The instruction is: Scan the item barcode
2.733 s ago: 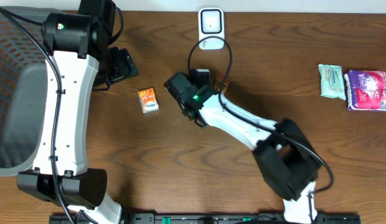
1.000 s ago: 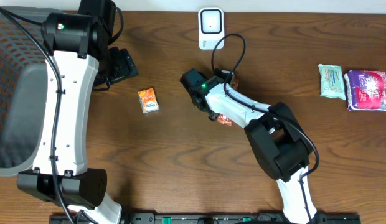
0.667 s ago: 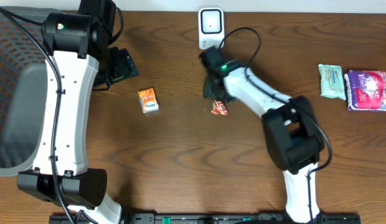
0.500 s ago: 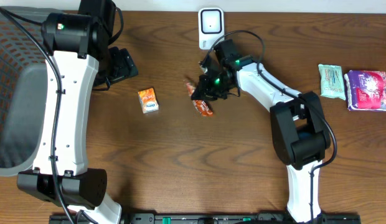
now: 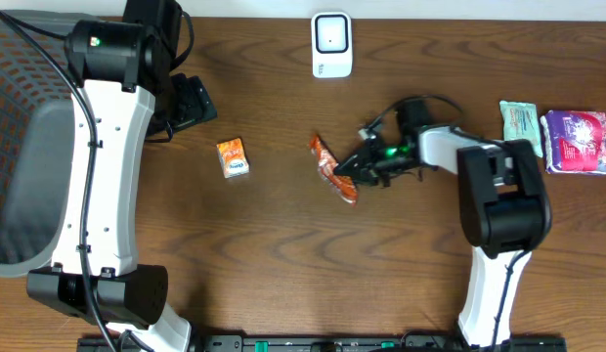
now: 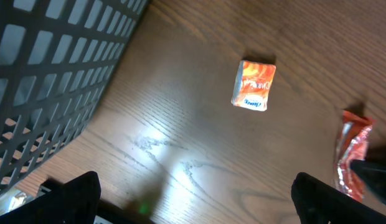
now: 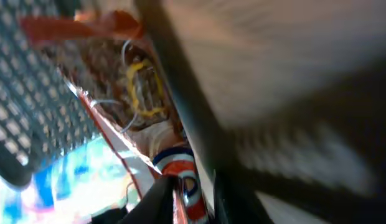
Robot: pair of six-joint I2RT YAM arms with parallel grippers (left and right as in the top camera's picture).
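Observation:
The item, an orange-red snack packet [image 5: 334, 168], is at the middle of the table, in front of the white barcode scanner [image 5: 331, 44] at the back edge. My right gripper [image 5: 365, 166] reaches in from the right and is shut on the packet's right end. The blurred right wrist view shows the packet [image 7: 180, 171] pinched at my right gripper [image 7: 193, 199]. My left gripper [image 5: 191, 103] is at the back left, open and empty. In its wrist view the left gripper [image 6: 199, 205] stands wide open above bare wood, with the packet [image 6: 353, 155] at the right edge.
A small orange box [image 5: 234, 157] [image 6: 255, 85] lies left of the packet. A dark mesh basket [image 5: 15, 117] [image 6: 50, 68] fills the far left. A green pack [image 5: 523, 127] and a purple pack [image 5: 577, 140] lie at the right edge.
My right arm has shifted a little to the right, in front of the scanner, keeping the packet in its grip. The left arm has not moved.

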